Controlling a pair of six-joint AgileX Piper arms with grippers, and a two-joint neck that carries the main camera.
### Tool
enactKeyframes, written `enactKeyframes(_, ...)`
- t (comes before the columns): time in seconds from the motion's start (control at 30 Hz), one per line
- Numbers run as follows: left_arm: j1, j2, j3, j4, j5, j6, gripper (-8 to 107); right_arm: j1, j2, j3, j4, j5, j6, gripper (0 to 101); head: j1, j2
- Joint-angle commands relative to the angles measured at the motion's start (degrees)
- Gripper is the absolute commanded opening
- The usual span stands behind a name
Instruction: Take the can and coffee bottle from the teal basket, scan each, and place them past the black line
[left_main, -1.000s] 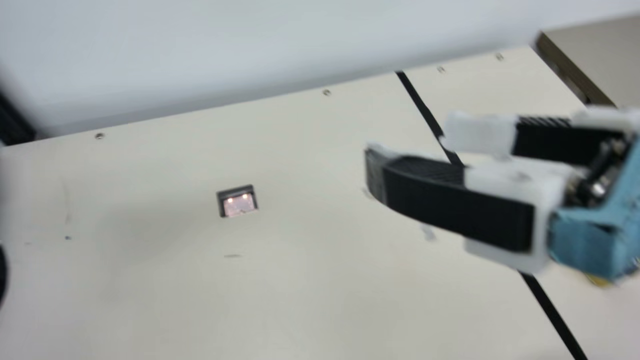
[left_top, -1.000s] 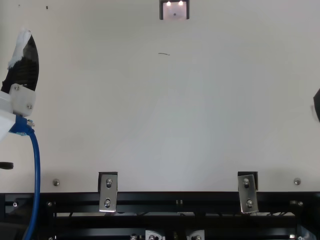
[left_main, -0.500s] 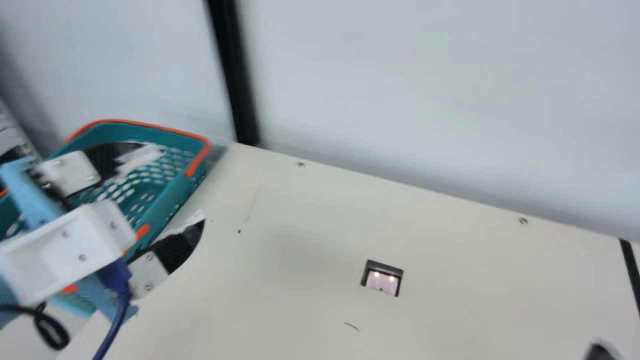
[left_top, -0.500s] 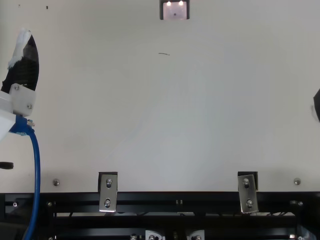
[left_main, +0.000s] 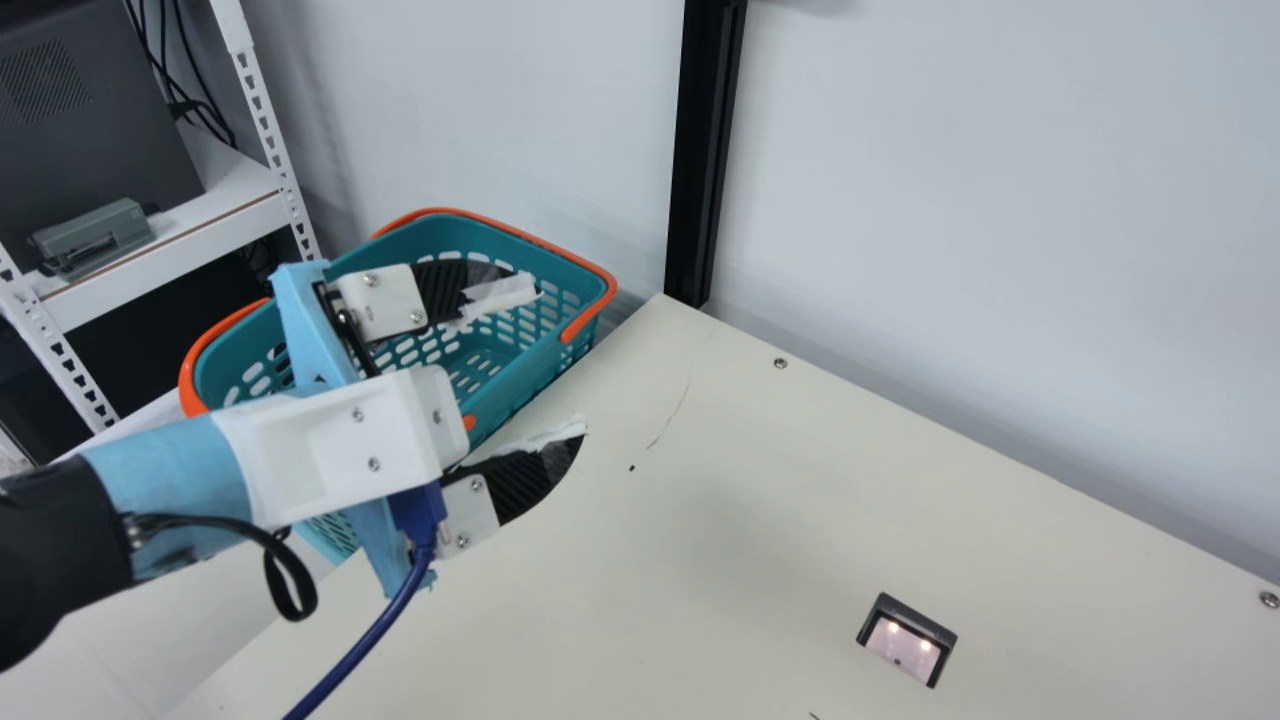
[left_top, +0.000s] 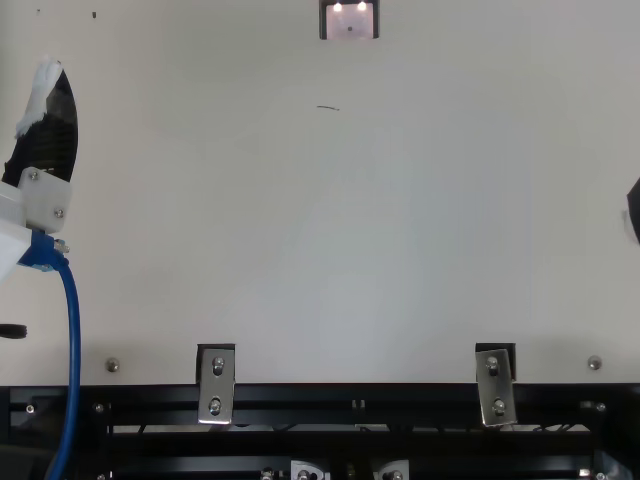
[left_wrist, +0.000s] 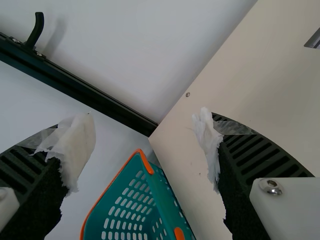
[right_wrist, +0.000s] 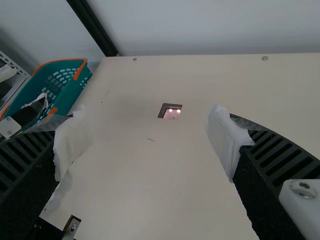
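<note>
At the main view's left, my left gripper (left_main: 558, 360) stands open over the near right rim of the teal basket (left_main: 520, 385), one finger over its inside and the other over the table. In the left wrist view, nothing is between the fingers of the left gripper (left_wrist: 145, 135), with the basket (left_wrist: 170, 200) beyond. My left arm hides part of the basket's inside. A dark tip of my right gripper (left_top: 635, 212) shows at the top view's right edge. Open and holding nothing, the right gripper (right_wrist: 150, 137) faces the scanner window (right_wrist: 170, 112). That scanner window (left_main: 905, 640) is set in the table.
Left of the basket is a white shelf rack (left_main: 165, 250) with a grey device. A black post (left_main: 700, 150) rises at the table's back corner before the wall. The blue cable (left_main: 370, 640) hangs from my left gripper. Metal brackets (left_top: 216, 385) hold the table's front edge.
The neck camera has swung left, away from my right gripper and the black line to my left arm and the basket. Both arms look still in the top view.
</note>
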Motion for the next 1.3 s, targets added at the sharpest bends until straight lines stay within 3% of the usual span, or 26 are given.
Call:
enactKeyframes(0.0, 0.00, 0.00, 0.00, 0.00, 0.00, 0.00, 90, 0.00, 0.00, 0.00, 0.00, 0.00, 0.00, 101, -1.92, 0.87)
enactKeyframes(0.27, 2.00, 3.19, -2.07, 6.86, -1.77, -7.60, 90, 0.00, 0.00, 0.00, 0.00, 0.00, 0.00, 101, -1.92, 0.87)
enactKeyframes(0.63, 11.96, 19.74, -15.86, 17.20, -1.79, -20.37, 90, 0.00, 0.00, 0.00, 0.00, -0.05, 0.00, 101, -1.92, 0.87)
enactKeyframes(1.0, 18.79, 36.87, -34.06, 23.43, 6.32, -30.11, 90, 0.00, 0.00, 0.00, 0.00, -0.05, 0.00, 101, -1.92, 0.87)
enactKeyframes(1.27, 23.16, 45.95, -44.12, 25.38, 14.32, -36.88, 90, 0.00, 0.00, 0.00, 0.00, -0.05, 0.00, 101, -1.92, 0.87)
